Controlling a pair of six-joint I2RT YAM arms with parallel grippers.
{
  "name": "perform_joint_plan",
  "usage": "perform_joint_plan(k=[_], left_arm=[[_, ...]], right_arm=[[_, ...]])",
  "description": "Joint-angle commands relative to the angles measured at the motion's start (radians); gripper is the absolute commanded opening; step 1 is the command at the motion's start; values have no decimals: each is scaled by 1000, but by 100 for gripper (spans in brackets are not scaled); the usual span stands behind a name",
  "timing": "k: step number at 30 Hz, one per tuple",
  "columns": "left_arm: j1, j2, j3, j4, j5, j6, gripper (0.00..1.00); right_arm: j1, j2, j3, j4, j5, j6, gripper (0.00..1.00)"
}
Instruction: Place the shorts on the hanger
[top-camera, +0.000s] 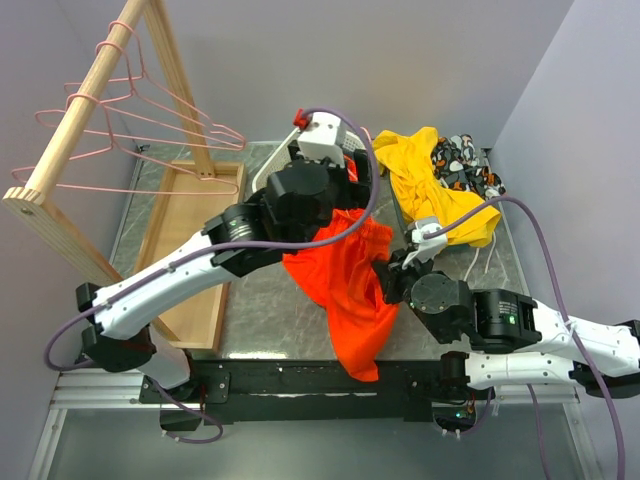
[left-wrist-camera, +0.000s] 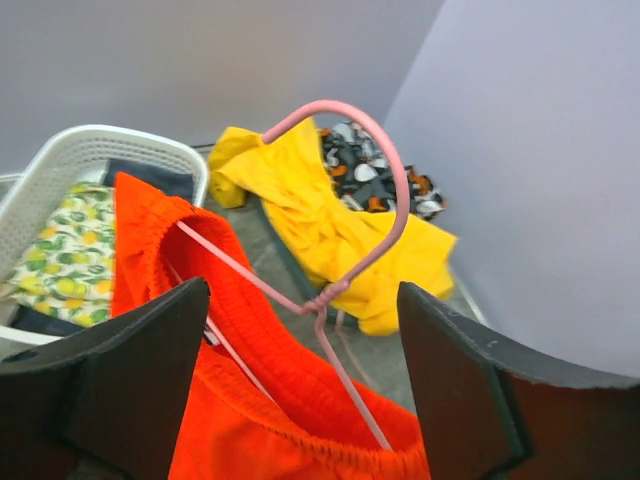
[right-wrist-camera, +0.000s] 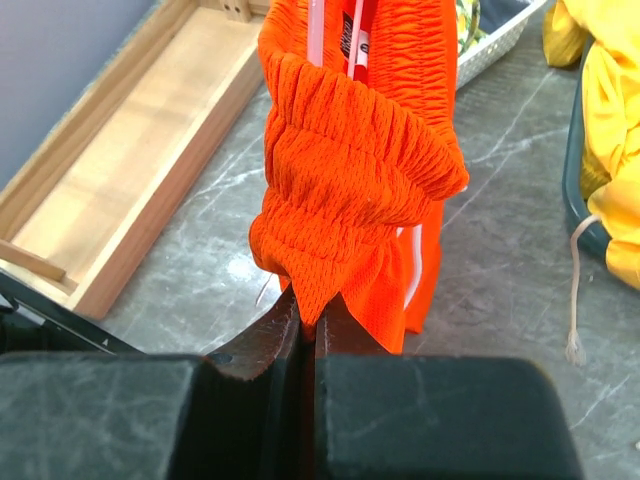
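Observation:
The orange-red shorts (top-camera: 350, 290) hang above the table between my arms, waistband up. A pink wire hanger (left-wrist-camera: 395, 190) sits inside the waistband with its hook poking out; a strip of its wire also shows in the right wrist view (right-wrist-camera: 316, 30). My left gripper (left-wrist-camera: 302, 290) is open. Its jaws stand wide apart either side of the hanger's neck and the shorts' waistband (left-wrist-camera: 250, 400), and no finger presses on the wire. In the top view it (top-camera: 345, 195) is at the top of the shorts. My right gripper (right-wrist-camera: 312, 310) is shut on a bunched edge of the shorts (right-wrist-camera: 360, 170).
A white basket (left-wrist-camera: 120, 140) holds the lemon-print cloth (left-wrist-camera: 60, 260). A yellow garment (top-camera: 430, 180) and a dark patterned cloth (top-camera: 465, 165) lie at the back right. A wooden rack (top-camera: 95, 90) with spare pink hangers (top-camera: 150, 120) stands left over its wooden base (top-camera: 190, 250).

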Motion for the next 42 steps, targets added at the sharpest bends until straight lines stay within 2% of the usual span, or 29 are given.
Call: perform_joint_plan(k=[1,4,9,14,18,20,25,31,42], left_arm=[[-3,-94,-44,39,159,-14,90],[-4,-170,-129,62,225,-17,97],[-3,-359,-386,219,408,13,97],[-3,-457,-592,277,540,24,88],[-4,-519,-735,347,757,43,84],[-7,-540,-805,399,822,49,83],[-48,-537,-871,432,960,84,83],[-130,-487,-907,425,959,112,83],[-326,-425,-982,456,792,119,83]], right_arm=[[-6,-37,11,138,34,-65,0],[-6,-53,14,139,26,-85,0],[-6,-76,53,100,-23,-142,0],[-6,-84,187,-80,-127,-168,0],[-6,-87,280,-204,-213,-171,0],[-6,-86,312,-252,-266,-172,0],[-6,-63,344,-318,-395,-202,0],[-6,-17,390,-349,-507,-241,0],[-6,80,494,-286,-678,-376,0]])
